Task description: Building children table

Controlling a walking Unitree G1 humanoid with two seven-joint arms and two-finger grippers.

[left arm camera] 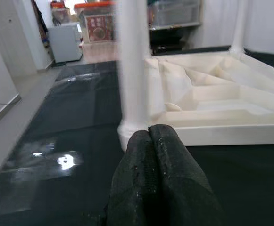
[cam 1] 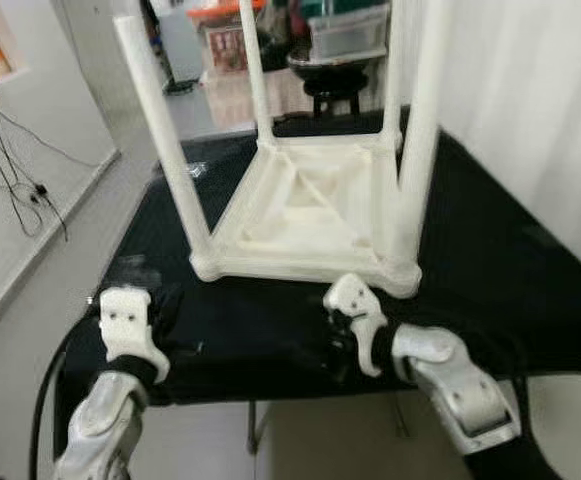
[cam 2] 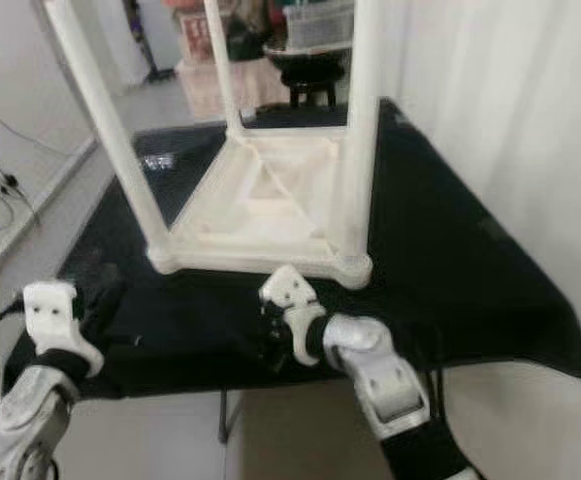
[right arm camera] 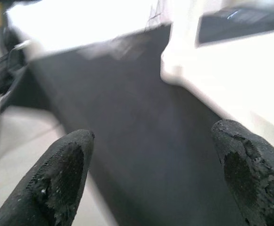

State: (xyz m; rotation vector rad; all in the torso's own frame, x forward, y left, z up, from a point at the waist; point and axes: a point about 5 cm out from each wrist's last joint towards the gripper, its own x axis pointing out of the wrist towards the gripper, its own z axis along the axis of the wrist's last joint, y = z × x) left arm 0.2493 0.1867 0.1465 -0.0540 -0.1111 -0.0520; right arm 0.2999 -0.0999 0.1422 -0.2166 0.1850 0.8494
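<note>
From the left eye view we see the white children table (cam 1: 305,205) lying upside down on the black-covered tabletop (cam 1: 490,270), its legs pointing up, near the front edge. The left gripper (cam 1: 155,310) hovers near the front left corner; the right gripper (cam 1: 342,330) sits just before the table's front rim.

In the left wrist view, the left gripper's fingers (left arm camera: 158,179) are pressed together, gripping nothing, near one leg's base.

In the right wrist view, the right gripper's fingers (right arm camera: 61,174) are spread apart beside the table's corner.

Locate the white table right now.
The white table lies upside down, legs up, on the black cloth, centred in the eye views, just beyond the left tool and right tool.
</note>
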